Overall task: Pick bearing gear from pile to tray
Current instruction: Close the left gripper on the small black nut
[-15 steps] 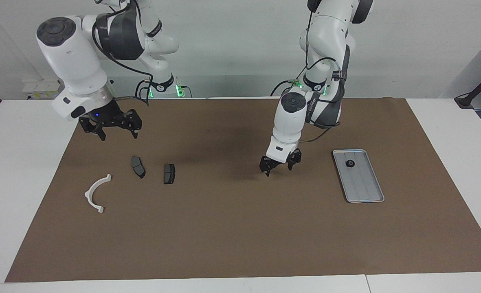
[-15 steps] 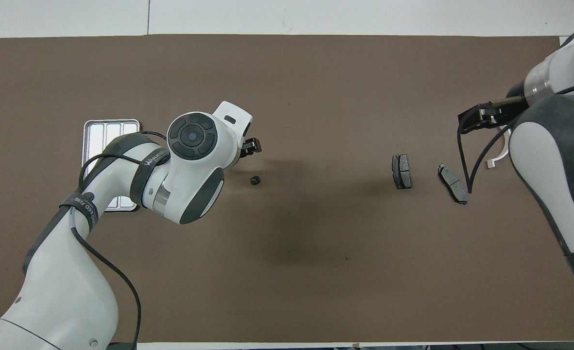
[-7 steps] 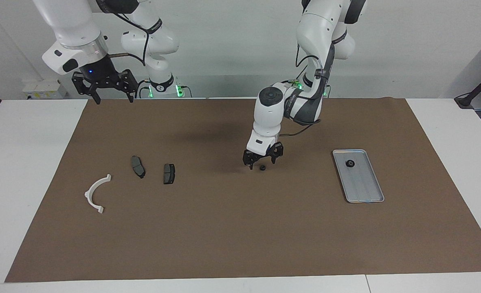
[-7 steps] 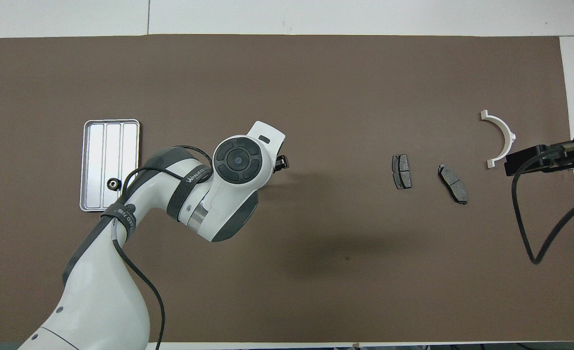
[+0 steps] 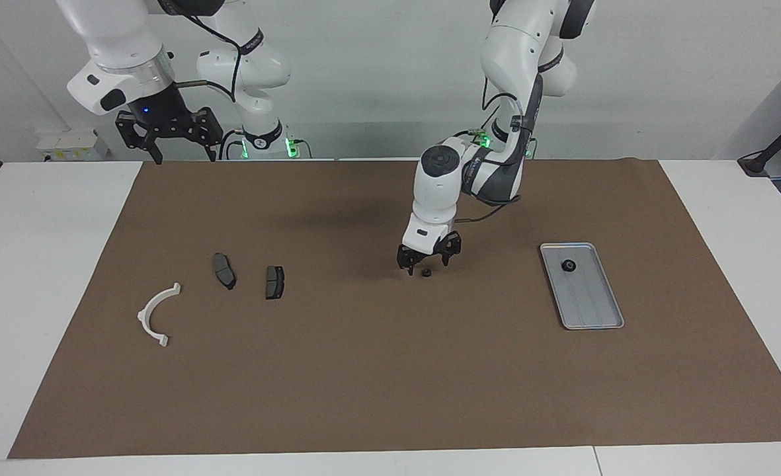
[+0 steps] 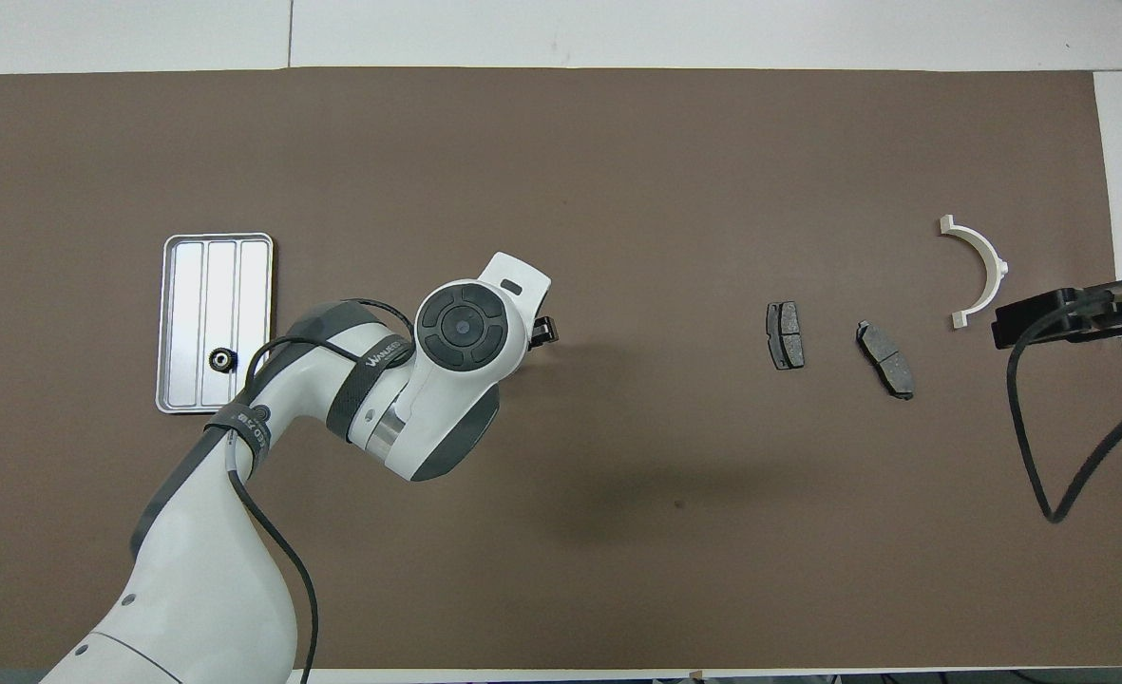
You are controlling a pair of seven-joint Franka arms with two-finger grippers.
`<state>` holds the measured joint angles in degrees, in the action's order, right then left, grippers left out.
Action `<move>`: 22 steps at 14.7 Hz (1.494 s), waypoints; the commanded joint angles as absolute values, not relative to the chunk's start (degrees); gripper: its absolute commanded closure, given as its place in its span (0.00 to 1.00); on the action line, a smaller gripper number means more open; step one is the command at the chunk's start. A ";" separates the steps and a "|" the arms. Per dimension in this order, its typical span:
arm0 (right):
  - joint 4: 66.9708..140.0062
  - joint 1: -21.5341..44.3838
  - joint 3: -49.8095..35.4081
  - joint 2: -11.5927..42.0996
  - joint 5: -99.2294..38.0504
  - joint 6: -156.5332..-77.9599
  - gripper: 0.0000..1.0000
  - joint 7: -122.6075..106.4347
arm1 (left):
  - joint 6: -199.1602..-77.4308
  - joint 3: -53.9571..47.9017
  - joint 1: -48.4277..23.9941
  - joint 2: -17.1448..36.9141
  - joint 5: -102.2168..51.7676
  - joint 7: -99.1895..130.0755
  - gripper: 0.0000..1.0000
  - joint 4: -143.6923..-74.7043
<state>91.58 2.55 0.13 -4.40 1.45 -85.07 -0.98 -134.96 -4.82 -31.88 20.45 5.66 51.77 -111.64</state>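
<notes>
Over bearing gear (image 5: 424,272), left gripper (image 5: 426,264) fingers (image 5: 409,266) spread.

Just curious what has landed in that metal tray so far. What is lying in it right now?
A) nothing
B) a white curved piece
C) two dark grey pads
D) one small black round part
D: one small black round part lies in the tray, at its end nearer the robots.

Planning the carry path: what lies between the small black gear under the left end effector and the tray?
Nothing: in the facing view only bare brown mat separates the loose gear from the tray, which holds another gear.
</notes>
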 commanded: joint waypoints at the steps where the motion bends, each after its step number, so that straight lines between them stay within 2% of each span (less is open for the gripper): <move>1: 92.11 2.02 0.09 -4.75 1.84 -86.48 0.00 -1.67 | -136.67 -4.13 -32.70 19.34 7.03 53.09 0.04 -113.91; 3: 92.11 1.93 0.09 -4.75 1.85 -86.40 0.00 -1.76 | -136.67 -4.13 -32.96 19.34 7.12 53.61 0.05 -113.91; 8: 92.11 2.02 0.09 -4.66 1.76 -86.31 0.00 -1.76 | -137.72 -4.13 -32.96 19.42 7.12 53.61 0.17 -114.08; 10: 92.20 1.93 0.00 -4.66 1.76 -86.31 0.00 -1.76 | -137.90 -4.13 -32.87 19.42 7.03 53.53 0.27 -114.08; 14: 92.11 1.85 -0.09 -4.57 1.41 -86.31 0.00 -1.85 | -138.25 -4.04 -32.52 19.42 7.12 53.35 0.39 -114.00; 16: 92.11 1.85 -0.09 -4.57 1.23 -86.22 0.00 -1.76 | -138.34 -4.04 -32.34 19.42 7.82 53.35 0.52 -113.99; 17: 92.11 1.85 -0.09 -4.57 1.23 -86.22 0.00 -1.84 | -138.43 -4.04 -32.26 19.42 7.82 53.26 0.65 -113.99; 19: 92.11 1.67 -0.17 -4.57 1.23 -86.22 0.00 -1.85 | -138.52 -4.04 -31.99 19.42 7.82 53.09 1.00 -113.91; 22: 92.11 1.67 -0.18 -4.66 1.14 -86.22 0.00 -1.85 | -138.34 -3.87 -31.91 19.51 8.35 52.91 1.00 -113.38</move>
